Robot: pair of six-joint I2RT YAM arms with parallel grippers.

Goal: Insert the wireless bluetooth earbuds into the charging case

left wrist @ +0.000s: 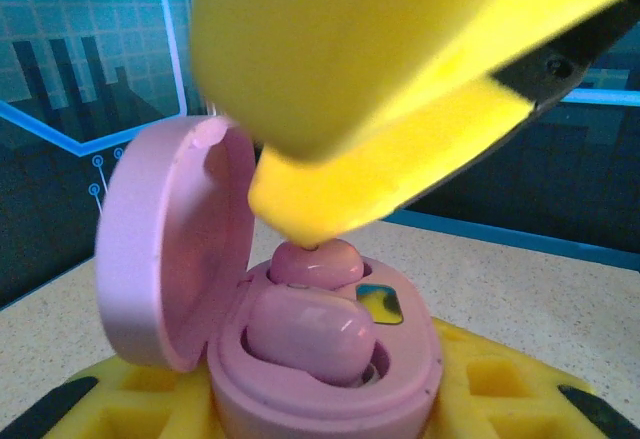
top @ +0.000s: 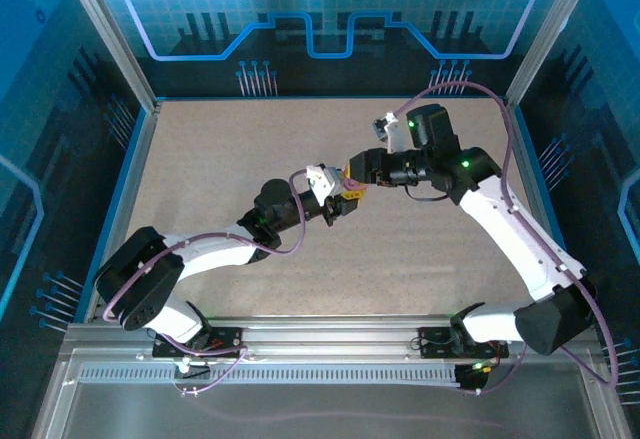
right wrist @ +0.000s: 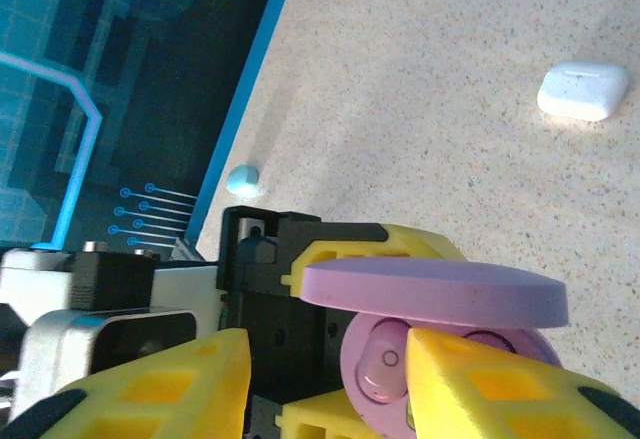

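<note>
Bench [right wrist: 420, 79] middle: left hand [top: 338, 209] closed narrow on purple charging case [left wrist: 330, 404], grips it from both sides. Lid [left wrist: 165, 259] open, stands up at left of case. Two purple earbuds in case: near earbud [left wrist: 310, 334] lies in its well, far earbud [left wrist: 315, 262] touches tip of one finger [left wrist: 400, 129] of right hand [top: 357, 174]. Right hand just right of case, jaws partly apart, grips nothing. On bench, well apart from hands: teal earbud [right wrist: 242, 179] at edge, white case [right wrist: 584, 91].

Counted one open purple case [left wrist: 330, 411] holding two purple earbuds [left wrist: 310, 331] — plus one white case [right wrist: 583, 91] and one small teal piece [right wrist: 242, 179], kind unclear, both out on the tabletop [right wrist: 420, 79].
</note>
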